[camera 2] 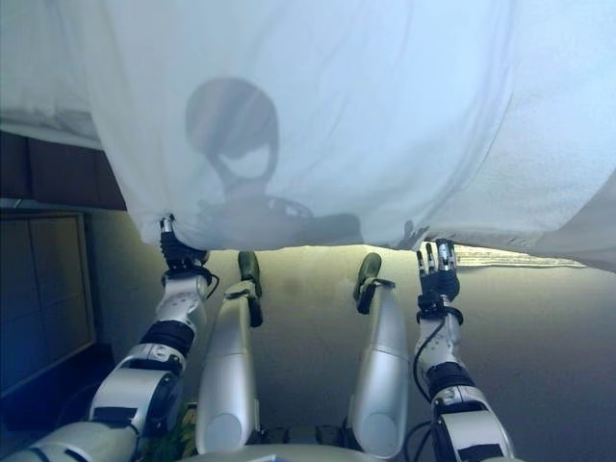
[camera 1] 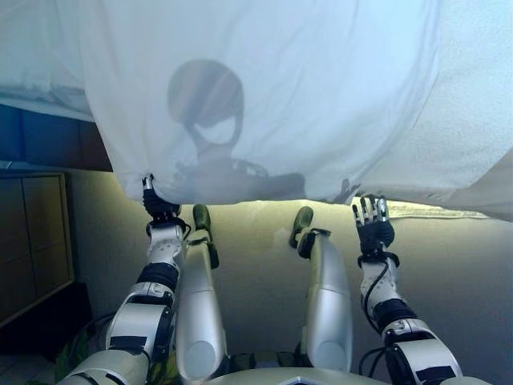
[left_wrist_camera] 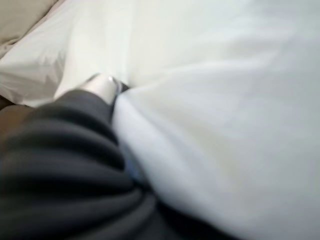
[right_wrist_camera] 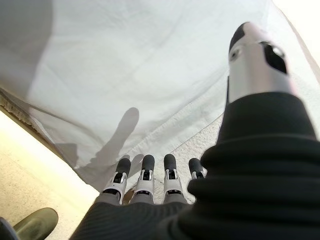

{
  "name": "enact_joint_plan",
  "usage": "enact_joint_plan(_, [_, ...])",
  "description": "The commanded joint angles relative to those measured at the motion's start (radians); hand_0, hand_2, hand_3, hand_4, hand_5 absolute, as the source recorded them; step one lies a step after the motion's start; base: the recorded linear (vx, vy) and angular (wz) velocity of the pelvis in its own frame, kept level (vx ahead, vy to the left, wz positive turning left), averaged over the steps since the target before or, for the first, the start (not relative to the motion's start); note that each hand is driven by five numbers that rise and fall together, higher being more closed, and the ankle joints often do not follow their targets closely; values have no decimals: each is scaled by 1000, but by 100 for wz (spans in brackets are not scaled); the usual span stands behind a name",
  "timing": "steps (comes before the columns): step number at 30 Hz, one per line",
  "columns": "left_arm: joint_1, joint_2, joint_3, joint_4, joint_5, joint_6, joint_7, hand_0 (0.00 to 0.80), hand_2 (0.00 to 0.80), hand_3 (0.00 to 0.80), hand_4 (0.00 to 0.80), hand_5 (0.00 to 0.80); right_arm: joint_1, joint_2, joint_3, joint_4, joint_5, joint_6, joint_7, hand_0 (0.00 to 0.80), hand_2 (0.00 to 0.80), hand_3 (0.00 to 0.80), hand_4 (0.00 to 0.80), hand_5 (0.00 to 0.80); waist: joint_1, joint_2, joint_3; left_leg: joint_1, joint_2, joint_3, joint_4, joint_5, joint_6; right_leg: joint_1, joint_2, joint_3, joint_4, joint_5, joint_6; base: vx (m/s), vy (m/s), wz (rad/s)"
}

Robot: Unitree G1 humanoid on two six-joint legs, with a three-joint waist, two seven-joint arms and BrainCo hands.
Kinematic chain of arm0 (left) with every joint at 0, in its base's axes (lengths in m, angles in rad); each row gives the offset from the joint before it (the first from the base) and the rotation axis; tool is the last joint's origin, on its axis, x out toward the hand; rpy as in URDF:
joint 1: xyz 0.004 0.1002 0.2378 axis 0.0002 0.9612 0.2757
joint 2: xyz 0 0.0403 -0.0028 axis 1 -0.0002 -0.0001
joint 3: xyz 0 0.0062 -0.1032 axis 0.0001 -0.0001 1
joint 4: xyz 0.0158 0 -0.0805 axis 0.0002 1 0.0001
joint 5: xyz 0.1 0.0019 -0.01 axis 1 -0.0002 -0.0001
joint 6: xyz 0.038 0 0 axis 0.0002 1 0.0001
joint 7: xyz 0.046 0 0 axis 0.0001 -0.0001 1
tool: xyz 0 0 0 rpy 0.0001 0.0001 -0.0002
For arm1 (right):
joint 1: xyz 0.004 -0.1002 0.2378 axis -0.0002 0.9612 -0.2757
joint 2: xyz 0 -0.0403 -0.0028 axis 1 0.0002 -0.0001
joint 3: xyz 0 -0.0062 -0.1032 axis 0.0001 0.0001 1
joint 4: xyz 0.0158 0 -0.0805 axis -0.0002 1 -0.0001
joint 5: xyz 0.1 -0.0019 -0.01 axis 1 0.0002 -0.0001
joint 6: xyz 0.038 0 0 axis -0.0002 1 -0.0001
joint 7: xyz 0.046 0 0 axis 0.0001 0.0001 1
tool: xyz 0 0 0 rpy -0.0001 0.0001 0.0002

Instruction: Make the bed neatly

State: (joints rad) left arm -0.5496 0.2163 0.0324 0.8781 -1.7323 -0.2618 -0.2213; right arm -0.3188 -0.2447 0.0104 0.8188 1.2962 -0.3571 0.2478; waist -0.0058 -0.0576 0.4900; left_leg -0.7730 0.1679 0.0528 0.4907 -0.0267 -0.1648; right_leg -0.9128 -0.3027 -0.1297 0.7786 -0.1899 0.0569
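A white sheet [camera 1: 264, 88] hangs over the bed's near edge, its lower hem running across both eye views. My left hand [camera 1: 158, 207] is at the hem's left corner, its fingers tucked into the cloth; in the left wrist view the sheet [left_wrist_camera: 215, 110] lies over the hand [left_wrist_camera: 65, 165]. My right hand [camera 1: 373, 223] is just below the hem on the right, fingers straight and apart from the cloth. In the right wrist view its fingers [right_wrist_camera: 145, 175] point at the sheet [right_wrist_camera: 125, 65] and hold nothing.
A textured white cover [camera 1: 473, 128] lies under the sheet on the right. A wooden cabinet [camera 1: 32, 241] stands at the left beside the dark bed frame [camera 1: 48, 136]. Beige floor [camera 1: 256, 241] lies below the hem.
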Motion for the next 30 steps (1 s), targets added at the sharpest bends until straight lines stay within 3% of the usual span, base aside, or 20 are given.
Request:
enact_joint_plan(1, [41, 17, 90, 12, 68, -65, 20, 800, 800, 800, 800, 800, 54, -25, -38, -11, 44, -29, 30, 0, 0, 0, 0, 0, 22, 15, -26, -56, -10, -4, 117, -72, 63, 90, -64, -24, -319, 270, 128, 36, -3, 1])
enact_joint_plan(8, [140, 12, 143, -1, 128, -115, 71, 800, 800, 800, 800, 800, 100, -63, -48, -62, 7, -24, -7, 0, 0, 0, 0, 0, 17, 66, -52, 39, -28, 29, 80, -73, 60, 150, -95, -28, -326, 255, 128, 50, 106, 4])
enact_joint_plan(10, [178, 7, 155, -16, 162, -125, 90, 800, 800, 800, 800, 800, 117, -89, -62, -72, -12, -24, -19, 0, 0, 0, 0, 0, 17, 101, -65, 80, -39, 45, 54, -68, 59, 166, -113, -24, -328, 251, 129, 55, 209, 7])
enact_joint_plan(18, [282, 22, 201, -37, 178, -120, 125, 800, 800, 800, 800, 800, 140, -168, -118, -79, -78, -2, -43, 0, 0, 0, 0, 0, 13, 185, -99, 181, -72, 85, -7, -63, 49, 206, -149, -6, -335, 228, 123, 44, 178, 0])
enact_joint_plan(30, [373, 35, 297, 11, 168, -113, 194, 800, 800, 800, 800, 800, 187, -206, -166, -93, -132, 28, -54, 0, 0, 0, 0, 0, 7, 219, -135, 312, -90, 124, -84, -34, 48, 293, -184, -27, -376, 242, 113, 22, 84, 3])
